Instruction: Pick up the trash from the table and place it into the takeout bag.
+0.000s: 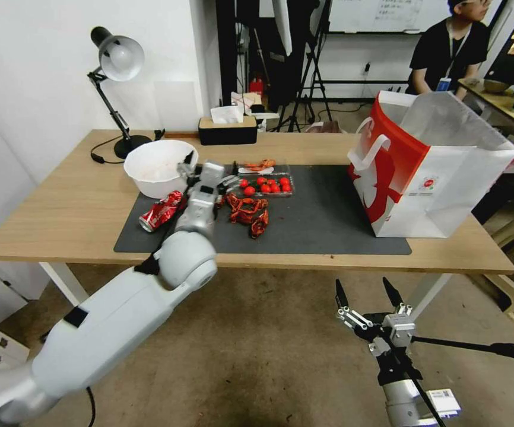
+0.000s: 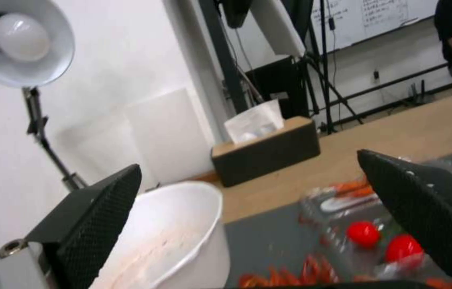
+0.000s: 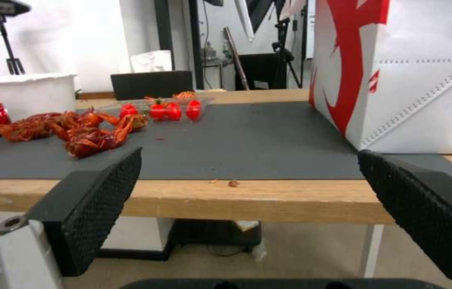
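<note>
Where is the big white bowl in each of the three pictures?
Head view: the white bowl sits on the table's left part, beside the desk lamp.
Left wrist view: the bowl is close up, between the open left jaws.
Right wrist view: the bowl is far off, beyond the red scraps.
Shared landmark: the black tissue box, behind the bowl.

Centre left of frame: left gripper (image 1: 205, 172) reaching over the dark mat (image 1: 322, 219), fingers spread open, just beside a white bowl (image 1: 157, 167). Crushed red soda can (image 1: 161, 210) lying left of the arm, touching the bowl's base. Red crayfish shells (image 1: 248, 213) and a clear plastic container (image 1: 266, 181) of tomatoes mid-tabletop (image 1: 49, 219). Takeout bag (image 1: 429, 172) upright at right. Right gripper (image 1: 368, 296) low, below the tabletop edge, fingers spread.
</note>
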Available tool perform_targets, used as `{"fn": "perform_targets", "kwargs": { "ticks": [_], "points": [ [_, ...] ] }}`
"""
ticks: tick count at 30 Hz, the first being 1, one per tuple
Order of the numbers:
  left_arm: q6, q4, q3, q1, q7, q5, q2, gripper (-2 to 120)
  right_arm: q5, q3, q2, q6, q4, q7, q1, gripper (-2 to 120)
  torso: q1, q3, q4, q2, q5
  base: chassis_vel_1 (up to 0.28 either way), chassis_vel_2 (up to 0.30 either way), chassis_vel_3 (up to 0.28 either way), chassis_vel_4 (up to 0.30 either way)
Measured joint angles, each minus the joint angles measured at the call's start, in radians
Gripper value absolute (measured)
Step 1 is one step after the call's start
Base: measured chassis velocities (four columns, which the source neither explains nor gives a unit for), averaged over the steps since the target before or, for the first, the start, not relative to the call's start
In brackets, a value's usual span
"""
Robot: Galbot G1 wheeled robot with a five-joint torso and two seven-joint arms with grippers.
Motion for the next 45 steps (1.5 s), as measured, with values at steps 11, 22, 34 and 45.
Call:
{"fn": "perform_targets", "kwargs": {
  "ticks": [11,22,34,45],
  "points": [
    [-0.033,-0.070,-0.143,0.200,0.028,0.026,0.033,100,-0.007,-0.009,-0.004,-0.005,0.000,0.000,0.003,100,0.000,0.000,0.0000,0.000,0.0000,0.000,0.000,0.000,0.000],
    [-0.114,-0.112,-0.266,0.435,0.079,0.080,0.005,100,-0.009,-0.009,-0.013,-0.008,0.006,0.000,0.003,100,0.000,0.000,0.0000,0.000,0.0001,0.000,0.000,0.000,0.000],
    [-0.217,-0.139,-0.362,0.612,0.214,0.126,-0.064,100,-0.004,-0.001,-0.025,-0.010,0.010,0.001,0.000,100,0.000,0.000,-0.0001,0.000,0.0000,0.000,0.000,0.000,0.000],
    [-0.221,-0.161,-0.447,0.695,0.284,0.109,-0.093,100,-0.003,0.000,-0.024,-0.010,0.009,0.001,-0.001,100,0.000,0.000,-0.0001,0.000,-0.0001,0.000,0.000,0.000,0.000]
  ]
}}
